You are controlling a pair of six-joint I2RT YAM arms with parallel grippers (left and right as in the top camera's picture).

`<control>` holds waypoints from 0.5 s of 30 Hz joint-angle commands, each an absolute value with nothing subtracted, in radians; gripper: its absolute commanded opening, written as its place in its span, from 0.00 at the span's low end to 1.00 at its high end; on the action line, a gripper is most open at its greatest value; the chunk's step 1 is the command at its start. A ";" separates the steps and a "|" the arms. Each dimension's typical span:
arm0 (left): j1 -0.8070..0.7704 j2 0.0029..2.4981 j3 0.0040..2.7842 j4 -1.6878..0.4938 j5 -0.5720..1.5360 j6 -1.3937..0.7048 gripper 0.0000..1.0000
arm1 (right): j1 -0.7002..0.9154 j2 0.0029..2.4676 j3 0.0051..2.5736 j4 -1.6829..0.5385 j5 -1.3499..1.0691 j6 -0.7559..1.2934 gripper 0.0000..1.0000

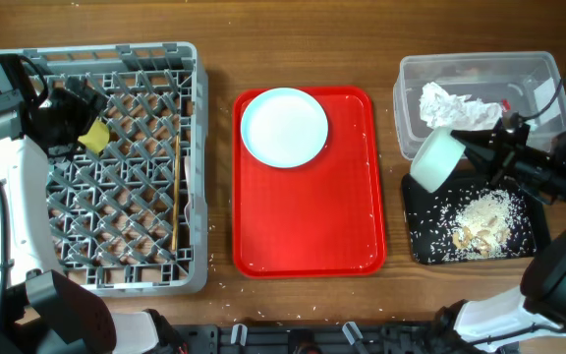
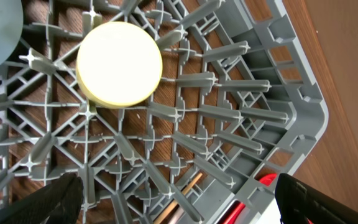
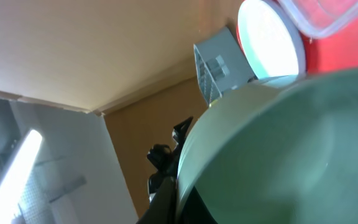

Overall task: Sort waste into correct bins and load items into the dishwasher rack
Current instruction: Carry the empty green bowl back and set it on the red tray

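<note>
At the bench's left edge, the dishwasher rack [image 1: 136, 197] was seen with the small yellow cup [image 2: 119, 65] set on its grid and the chopsticks [image 2: 182, 196] laid near its right wall. Over it, the left claw [image 2: 176, 190] was spread wide, gripping nothing. Near the right edge, the pale green bowl [image 1: 435, 157] was clamped in the right claw [image 1: 475, 149] and tilted over the black tray [image 1: 421, 211], which was strewn with food scraps [image 1: 480, 221]. The napkin [image 1: 450, 103] was lodged in the clear tub [image 1: 480, 67].
</note>
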State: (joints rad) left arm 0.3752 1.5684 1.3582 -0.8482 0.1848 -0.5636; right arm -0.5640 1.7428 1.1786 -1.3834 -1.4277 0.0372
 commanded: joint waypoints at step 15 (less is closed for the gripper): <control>0.379 1.554 1.355 -0.846 0.190 -0.569 1.00 | 0.501 1.245 1.302 -0.783 -0.100 0.791 0.04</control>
State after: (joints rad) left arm 0.3752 1.5684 1.3582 -0.8486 0.1848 -0.5636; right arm 0.2928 1.1469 1.2987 -0.8295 -0.4263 0.6853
